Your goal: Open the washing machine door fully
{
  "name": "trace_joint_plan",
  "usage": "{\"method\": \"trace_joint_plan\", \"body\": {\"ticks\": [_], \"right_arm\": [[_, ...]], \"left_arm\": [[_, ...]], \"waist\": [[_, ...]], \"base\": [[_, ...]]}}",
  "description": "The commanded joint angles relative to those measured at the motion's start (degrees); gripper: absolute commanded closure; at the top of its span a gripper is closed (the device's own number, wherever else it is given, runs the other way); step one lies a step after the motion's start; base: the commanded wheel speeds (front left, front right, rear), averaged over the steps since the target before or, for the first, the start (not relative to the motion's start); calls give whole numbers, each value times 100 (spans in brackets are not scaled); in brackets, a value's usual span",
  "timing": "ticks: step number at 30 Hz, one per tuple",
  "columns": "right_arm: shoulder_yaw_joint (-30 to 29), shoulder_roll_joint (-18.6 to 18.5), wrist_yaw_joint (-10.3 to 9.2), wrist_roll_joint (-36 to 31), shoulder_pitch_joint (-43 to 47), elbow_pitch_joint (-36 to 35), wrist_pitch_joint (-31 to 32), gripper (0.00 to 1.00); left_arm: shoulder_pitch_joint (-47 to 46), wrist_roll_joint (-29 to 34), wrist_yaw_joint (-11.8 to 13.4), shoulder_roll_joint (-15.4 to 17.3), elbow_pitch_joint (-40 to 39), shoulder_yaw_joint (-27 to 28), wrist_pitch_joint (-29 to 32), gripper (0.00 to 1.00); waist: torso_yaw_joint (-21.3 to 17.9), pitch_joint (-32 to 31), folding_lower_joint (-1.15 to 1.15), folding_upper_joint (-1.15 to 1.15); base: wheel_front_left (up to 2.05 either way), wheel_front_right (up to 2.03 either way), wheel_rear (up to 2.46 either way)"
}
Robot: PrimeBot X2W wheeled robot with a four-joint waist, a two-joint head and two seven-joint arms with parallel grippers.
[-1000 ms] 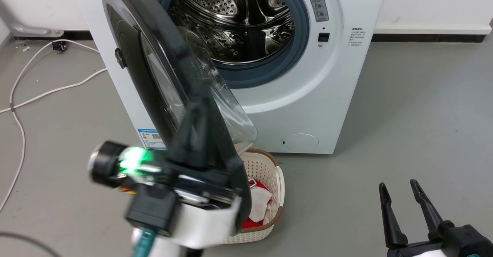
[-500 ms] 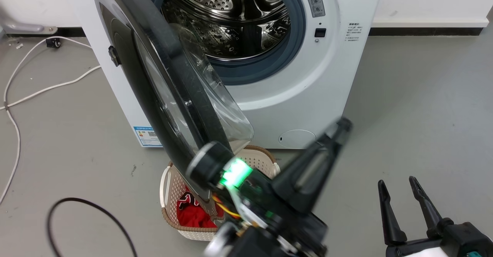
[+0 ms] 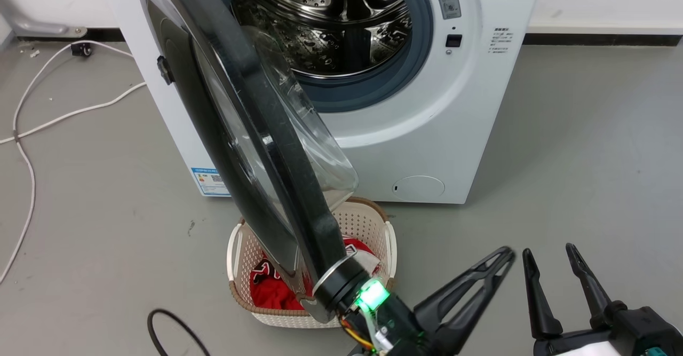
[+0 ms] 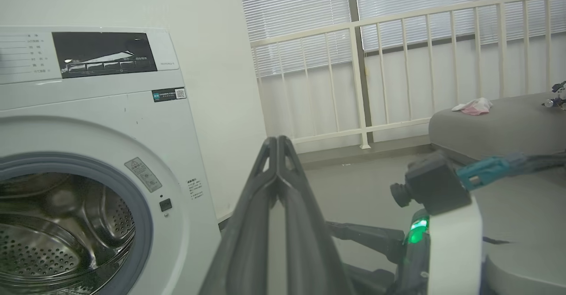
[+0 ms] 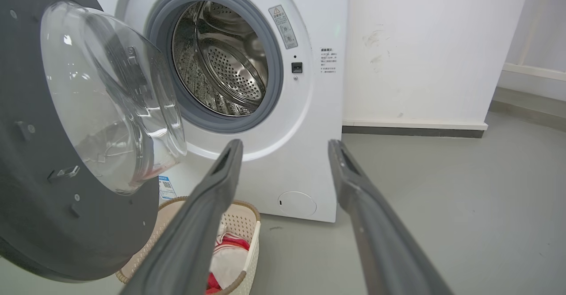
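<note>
The washing machine door [image 3: 240, 132] stood swung well out from the washing machine [image 3: 427, 132], hanging over the laundry basket [image 3: 373, 222], left gripper [image 3: 501, 254] near its lower edge with jaws closed on nothing, likely suited to pushing not grasping; right gripper [image 3: 549, 250] idle, jaws apart.

I've got the washing machine door [image 3: 288, 185] standing out at the left of the washing machine [image 3: 427, 132], with the basket [image 3: 365, 222] on the floor [image 3: 560, 158] beneath its lower edge.
</note>
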Motion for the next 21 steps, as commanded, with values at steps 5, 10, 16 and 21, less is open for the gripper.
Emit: {"method": "trace_joint_plan", "body": {"ticks": [5, 10, 16, 21], "right_arm": [[20, 18, -2, 29, -97, 50, -10, 0], [39, 18, -2, 30, -113, 90, -10, 0], [32, 18, -3, 20, -142, 131, -10, 0], [34, 18, -3, -10, -192, 148, -10, 0]], "left_arm": [[311, -98, 76, 140, 353, 185, -12, 100], [548, -179, 162, 224, 632, 469, -12, 100], [663, -263, 180, 231, 1004, 871, -12, 100], [578, -277, 161, 208, 1313, 1219, -12, 100]], "waist": [[38, 56, 0, 0], [10, 90, 0, 0], [-26, 127, 0, 0], [-62, 192, 0, 0]], "base": [[0, 0, 0], [0, 0, 0], [0, 0, 0], [0, 0, 0]]}}
